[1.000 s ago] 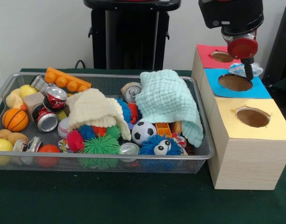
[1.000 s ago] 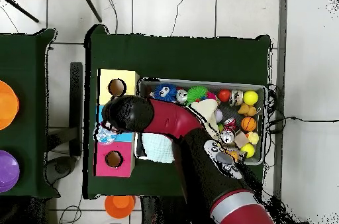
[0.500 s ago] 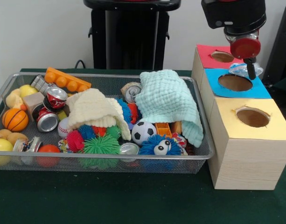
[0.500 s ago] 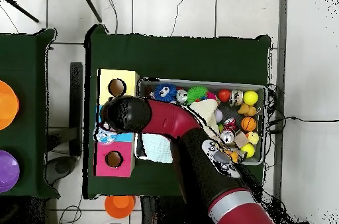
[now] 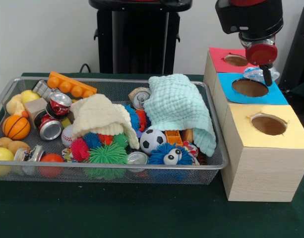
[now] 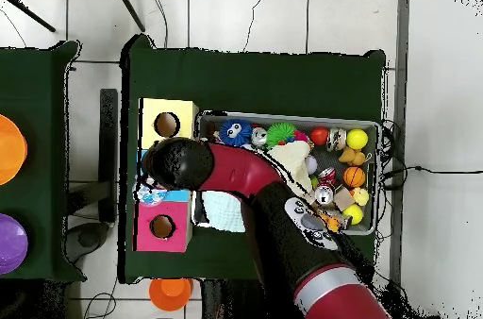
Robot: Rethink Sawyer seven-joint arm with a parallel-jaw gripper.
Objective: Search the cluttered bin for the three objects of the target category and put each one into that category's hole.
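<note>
green cloth covers the table (white wall behind).

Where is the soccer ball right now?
In the front view, the soccer ball lies near the bin's front wall, between the green spiky ball and the blue fuzzy toy.

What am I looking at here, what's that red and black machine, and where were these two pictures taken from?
It is a robot arm. One picture faces it across the table; the other looks straight down. Its end effector hangs over the blue-topped box, one of three wooden boxes with holes, between a red-topped one and a yellow-topped one. Whether it holds anything, I cannot tell. A crumpled clear wrapper lies on the blue top. The wire bin holds balls, cans, spiky toys and two cloths.
</note>
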